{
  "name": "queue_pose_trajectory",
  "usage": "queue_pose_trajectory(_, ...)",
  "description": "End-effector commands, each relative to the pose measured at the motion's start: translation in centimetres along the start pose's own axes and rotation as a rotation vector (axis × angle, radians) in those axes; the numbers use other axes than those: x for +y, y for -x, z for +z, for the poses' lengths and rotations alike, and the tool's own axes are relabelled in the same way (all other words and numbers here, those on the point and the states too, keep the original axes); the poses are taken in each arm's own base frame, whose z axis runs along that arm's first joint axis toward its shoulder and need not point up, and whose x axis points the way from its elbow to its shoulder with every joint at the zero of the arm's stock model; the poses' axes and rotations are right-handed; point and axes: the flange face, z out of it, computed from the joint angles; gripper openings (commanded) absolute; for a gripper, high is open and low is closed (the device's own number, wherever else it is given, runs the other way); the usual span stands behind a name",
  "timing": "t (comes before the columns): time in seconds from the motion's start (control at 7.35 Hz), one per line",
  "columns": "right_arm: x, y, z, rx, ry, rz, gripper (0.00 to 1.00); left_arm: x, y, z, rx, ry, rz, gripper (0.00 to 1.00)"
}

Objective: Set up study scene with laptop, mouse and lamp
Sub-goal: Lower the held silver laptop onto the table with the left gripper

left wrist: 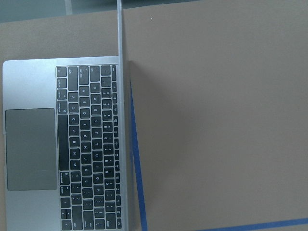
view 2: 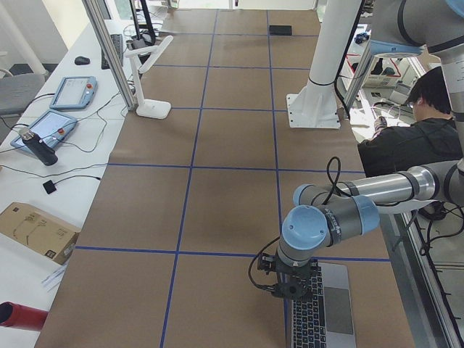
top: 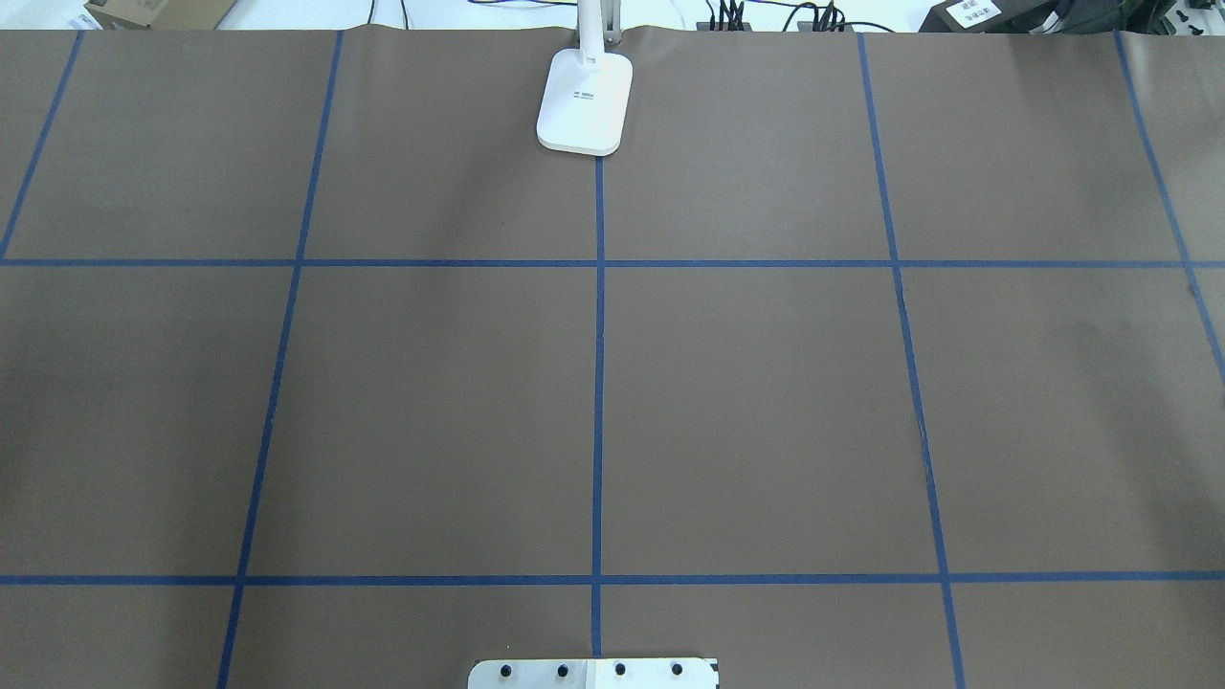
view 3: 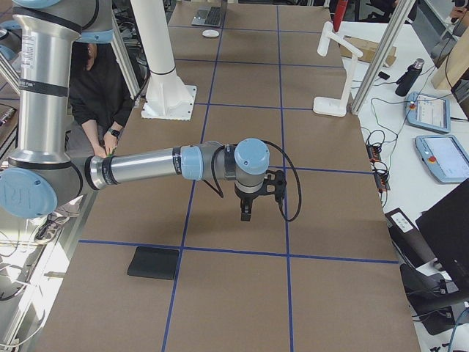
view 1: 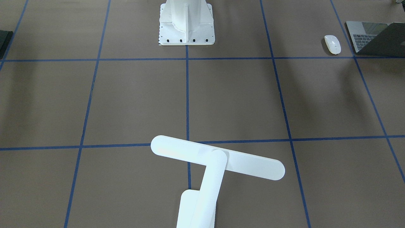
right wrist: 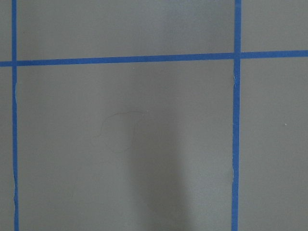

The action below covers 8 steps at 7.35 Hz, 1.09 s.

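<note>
Out at the robot's left end of the brown paper-covered table (top: 766, 402), the slim space-grey metal laptop (view 1: 376, 36) sat open with its black keys and big grey trackpad showing. The lid stood up, so the left wrist camera caught it edge-on. Just beside it, toward the table's middle and not touching, lay the small glossy white oval mouse (view 1: 332, 44).

Above that laptop, the left gripper (view 2: 292, 293) hung pointing straight down over the keyboard's edge. It showed only in the side view, so there was no telling whether its fingers stood wide or narrow.

Over to the lamp! The white T-shaped desk lamp (top: 585, 100) stood at the far edge, across from the robot. Its rectangular base sat at the end of the centre line of blue tape (top: 599, 383), and its long flat bar head tilted out over the table.

The right gripper (view 3: 245, 218) also pointed down, over bare paper and well apart from all three items. Its wrist camera saw nothing but paper and tape, and the right gripper's fingers stood wide open.

A flat black square mouse pad (view 3: 154, 262) lay toward the robot's right end. The white ribbed pedestal (view 1: 186, 22) rose at the robot's side, and a person in black (view 2: 413, 141) sat behind it.
</note>
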Motion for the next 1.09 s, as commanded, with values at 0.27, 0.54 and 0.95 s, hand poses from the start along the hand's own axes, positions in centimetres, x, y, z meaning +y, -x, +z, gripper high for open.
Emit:
queue_pose_trajectory(0.27,0.0,0.5,-0.4,-0.002,-0.008,-0.006,0.99,-1.3,1.5,2.3,-0.031,0.032,-0.028,1.0)
queue_pose_trajectory(0.54,0.1,0.4,-0.3,-0.002,-0.007,-0.004,0.99,-1.4,1.6,2.6,-0.034,0.033,-0.028,1.0)
queue_pose_trajectory(0.95,1.1,0.3,-0.4,-0.003,-0.008,-0.003,0.99,-2.0,1.9,3.2,-0.044,0.038,-0.038,1.0)
